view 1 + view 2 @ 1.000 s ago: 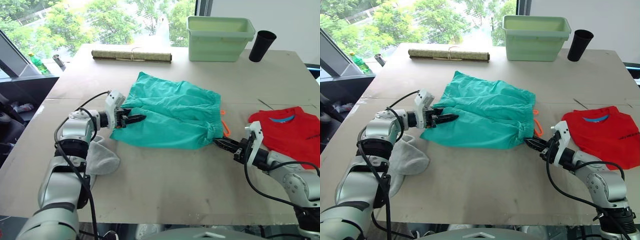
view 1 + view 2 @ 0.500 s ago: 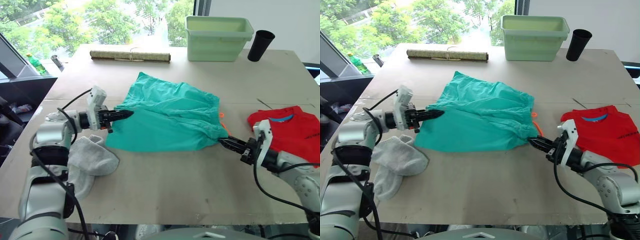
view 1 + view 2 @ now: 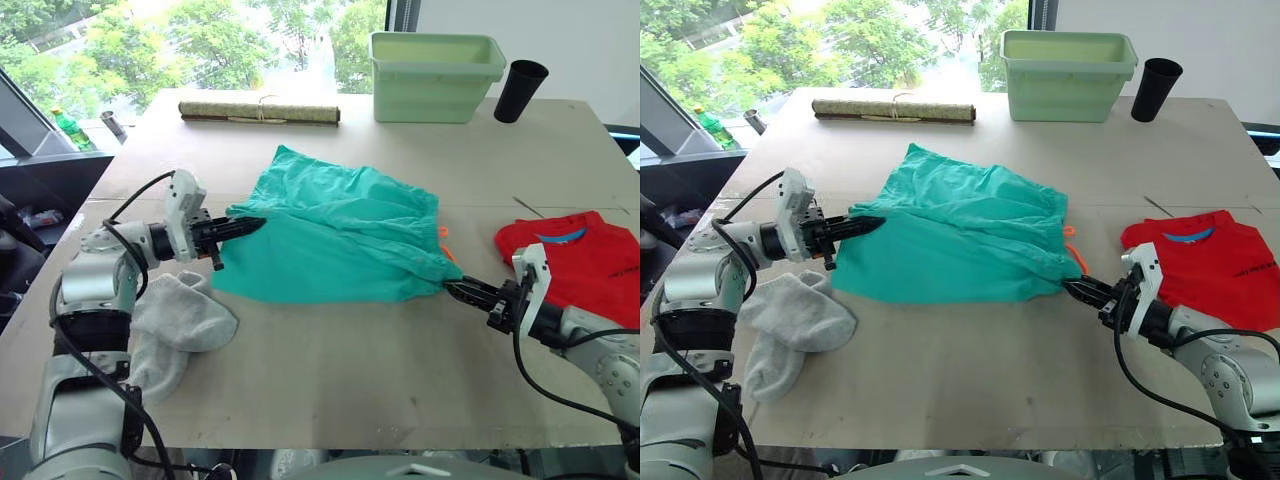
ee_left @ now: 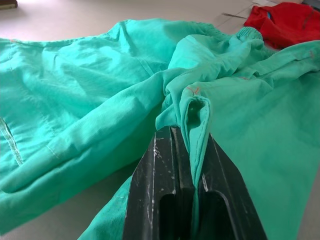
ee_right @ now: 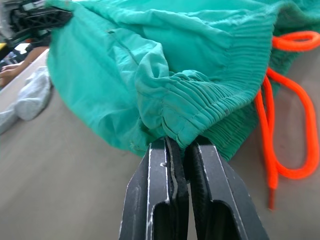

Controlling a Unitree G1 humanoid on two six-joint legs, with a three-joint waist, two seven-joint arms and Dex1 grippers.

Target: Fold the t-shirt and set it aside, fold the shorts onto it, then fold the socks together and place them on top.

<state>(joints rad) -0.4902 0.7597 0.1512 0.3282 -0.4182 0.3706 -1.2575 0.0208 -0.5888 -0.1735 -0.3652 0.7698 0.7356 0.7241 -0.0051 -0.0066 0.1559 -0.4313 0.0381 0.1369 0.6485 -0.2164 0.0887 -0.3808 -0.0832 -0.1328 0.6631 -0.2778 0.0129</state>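
Note:
The teal-green shorts (image 3: 335, 235) lie rumpled across the middle of the table, stretched between both grippers. My left gripper (image 3: 250, 224) is shut on the hem at the shorts' left edge (image 4: 195, 107). My right gripper (image 3: 452, 287) is shut on the ribbed waistband (image 5: 200, 132) at the right corner, beside the orange drawstring (image 5: 280, 125). The red t-shirt (image 3: 585, 260) lies folded at the right edge of the table, behind my right arm. The grey socks (image 3: 180, 325) lie in a loose heap under my left forearm.
A pale green bin (image 3: 437, 62) and a black cup (image 3: 521, 90) stand at the back right. A rolled mat (image 3: 260, 111) lies along the back edge. The near table front (image 3: 330, 380) is bare board.
Both grippers have pulled apart, left going left and right going right, drawing the shorts flatter and wider. The left arm has swung outward, uncovering the socks.

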